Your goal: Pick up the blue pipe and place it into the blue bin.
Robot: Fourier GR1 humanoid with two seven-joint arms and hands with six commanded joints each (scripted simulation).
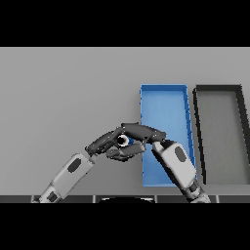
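Item 1. Flat grey desk [63, 97]: carries everything listed here; its left half is plain surface.

Item 2. Left arm, white and grey: enters from the lower left edge and slopes up toward the middle. Its dark left robot hand [100, 143] lies low over the desk, just left of the blue bin's left wall, fingers stretched rightward and curled round the blue pipe, holding it along with the right hand. Its fingertips meet the other hand's fingers.

Item 3. Small blue pipe [124, 141]: only one rounded end shows, a pale ring with a dark centre and a hint of blue. It sits between the two hands, just outside the bin's left wall, not in the bin. Whether it touches the desk cannot be told.

Item 4. Right arm, white and grey: rises from the lower edge across the near part of the blue bin. Its dark right robot hand [139, 132] reaches leftward past the bin's left wall, upper fingers above the pipe and lower fingers curled beneath it, clasping the pipe.

Item 5. Blue rectangular open-topped bin [166, 105]: right of centre, long side running away from the robot, interior bare where visible.

Item 6. Dark grey rectangular open-topped bin [219, 127]: just beside the blue one on its right, parallel, narrow gap between.
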